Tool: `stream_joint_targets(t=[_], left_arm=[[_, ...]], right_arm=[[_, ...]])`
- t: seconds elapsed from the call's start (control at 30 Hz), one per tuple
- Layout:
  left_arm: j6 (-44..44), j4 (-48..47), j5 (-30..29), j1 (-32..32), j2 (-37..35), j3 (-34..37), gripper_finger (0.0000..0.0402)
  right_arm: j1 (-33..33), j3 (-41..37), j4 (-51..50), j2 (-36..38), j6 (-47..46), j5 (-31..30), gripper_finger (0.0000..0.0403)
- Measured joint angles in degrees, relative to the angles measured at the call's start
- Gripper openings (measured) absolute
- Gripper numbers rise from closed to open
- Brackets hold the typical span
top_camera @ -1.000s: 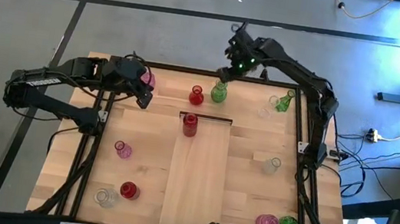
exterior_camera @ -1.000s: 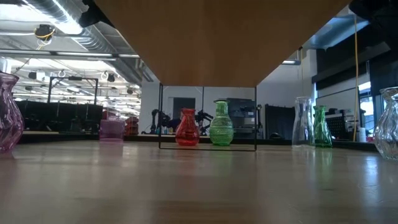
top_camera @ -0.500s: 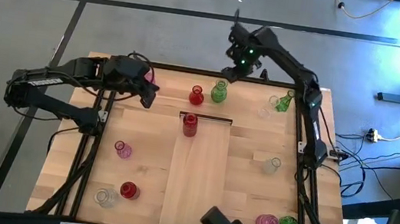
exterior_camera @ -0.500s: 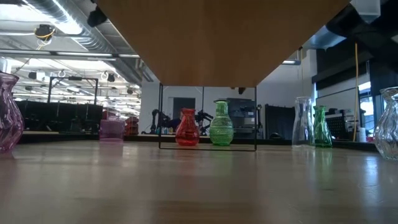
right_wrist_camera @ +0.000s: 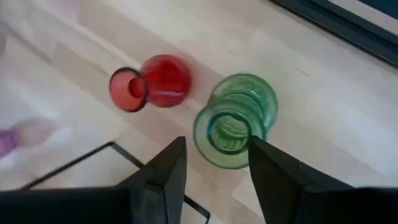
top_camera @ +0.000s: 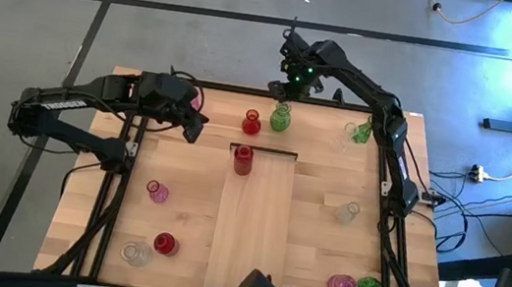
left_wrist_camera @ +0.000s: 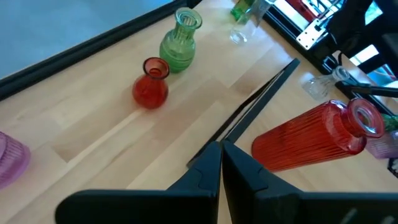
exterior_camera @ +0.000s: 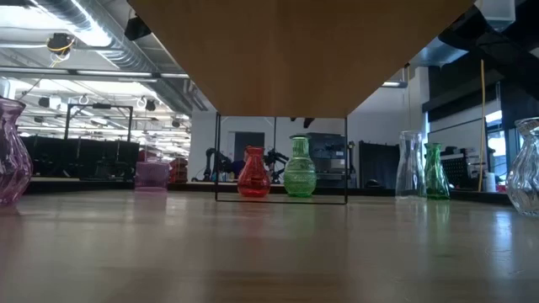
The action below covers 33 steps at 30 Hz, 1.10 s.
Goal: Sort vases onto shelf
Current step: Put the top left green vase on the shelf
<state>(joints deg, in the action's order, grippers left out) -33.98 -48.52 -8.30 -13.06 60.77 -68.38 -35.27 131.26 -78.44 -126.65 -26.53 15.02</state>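
Right pincer (right_wrist_camera: 214, 163) hovers above the green vase (right_wrist_camera: 235, 119) at the tabletop's (top_camera: 177, 213) far edge, fingers spread on either side of its mouth, not gripping. A red vase (right_wrist_camera: 152, 82) stands just beside it. Left pincer (left_wrist_camera: 221, 163) is clenched, empty, near another red vase (left_wrist_camera: 313, 139) on the shelf's (top_camera: 249, 232) far end.
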Motion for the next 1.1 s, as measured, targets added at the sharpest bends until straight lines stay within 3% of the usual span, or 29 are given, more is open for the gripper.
stream_joint_targets(t=[0.33, 0.5, 0.63, 0.9, 1.0, 1.1], left_arm=[[0.26, 0.37, 0.44, 0.00, 0.04, 0.00, 0.0008], [6.08, 4.07, 0.55, -0.41, 0.16, 0.02, 0.0008], [13.21, 10.03, 2.56, -5.09, 3.11, 0.02, 0.0008], [17.41, 22.35, 26.23, -25.83, 15.15, 0.04, 0.0002], [12.66, 29.08, 39.50, -32.25, 20.62, 0.04, 0.0002], [6.50, 34.60, 49.02, -35.42, 26.20, 0.07, 0.0001]], right_arm=[[0.04, 0.00, -4.58, 0.00, -2.16, 0.27, 0.0093], [0.02, 0.00, -4.51, 1.20, 0.39, 1.06, 0.0093], [0.32, 0.06, -4.09, 5.02, 5.17, 2.16, 0.0093], [0.36, 0.07, -3.39, 12.26, 10.75, 1.74, 0.0092], [0.29, 0.07, -3.57, 13.51, 12.49, -0.69, 0.0092], [-0.95, -0.09, -4.54, 13.68, 14.06, 0.36, 0.0092]])
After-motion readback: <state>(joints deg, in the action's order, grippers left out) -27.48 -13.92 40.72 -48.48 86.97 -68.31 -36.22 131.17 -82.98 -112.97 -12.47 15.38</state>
